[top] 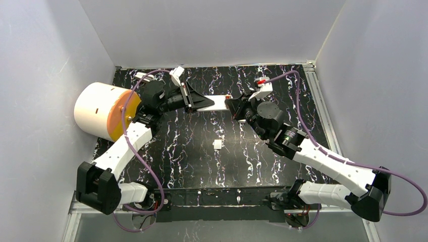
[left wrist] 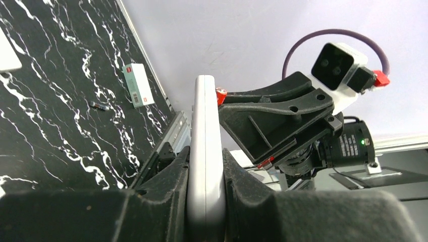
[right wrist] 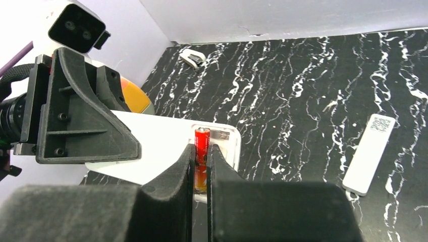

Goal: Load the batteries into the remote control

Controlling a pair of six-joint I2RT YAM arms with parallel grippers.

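The left pincer (left wrist: pixel 205 169) is clenched on the white remote control (left wrist: pixel 204 116) and holds it edge-on above the black marbled desk (top: pixel 192 151). The right pincer (right wrist: pixel 201 160) grasps an orange-red battery (right wrist: pixel 202 137) between its fingers, with the battery's dark tip over the open compartment (right wrist: pixel 224 142) at the remote control's end. I cannot tell whether it touches the compartment floor. A loose battery (left wrist: pixel 100 106) lies on the desk near a white-and-green pack (left wrist: pixel 138 85). A second slim white remote (right wrist: pixel 365 154) lies flat on the desk, well apart from the held one. A small white piece (top: pixel 217 144) lies between the arms, and a white-and-orange drum (top: pixel 98 111) sits at the left wall.
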